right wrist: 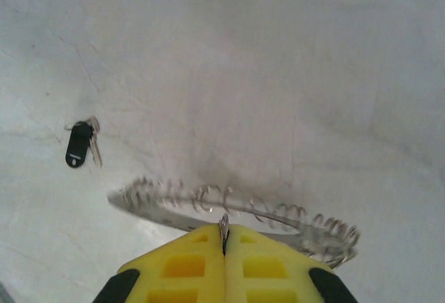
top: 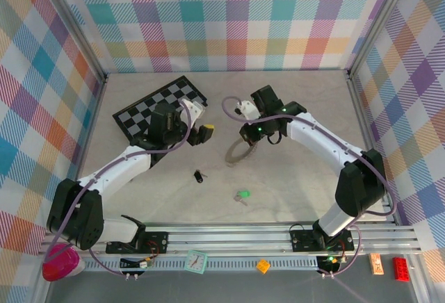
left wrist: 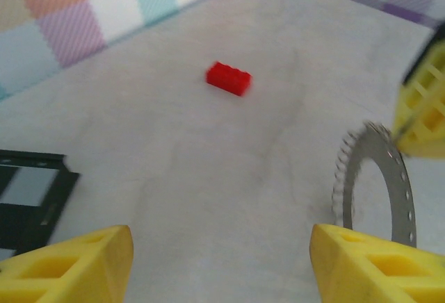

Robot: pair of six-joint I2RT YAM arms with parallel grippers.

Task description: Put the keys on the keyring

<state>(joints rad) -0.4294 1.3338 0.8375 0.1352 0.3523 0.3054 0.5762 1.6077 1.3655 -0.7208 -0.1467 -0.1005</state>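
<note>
Counted on the tabletop [top: 299, 108]: 1 black key [top: 199, 176] and 1 green key [top: 243, 196], 2 in all; 1 keyring [top: 240, 151]; 1 checkerboard [top: 160, 108]; 1 red block [left wrist: 229, 78]. Also in frame, 2 yellow-tipped claws: left claw [left wrist: 219, 237], right claw [right wrist: 224, 235].

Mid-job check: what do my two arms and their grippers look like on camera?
The left arm and right arm match: white link shells, black joint housings, a lilac cable looping along each. The left gripper and right gripper carry bright yellow plastic fingers with rectangular cut-outs, black behind them.
</note>
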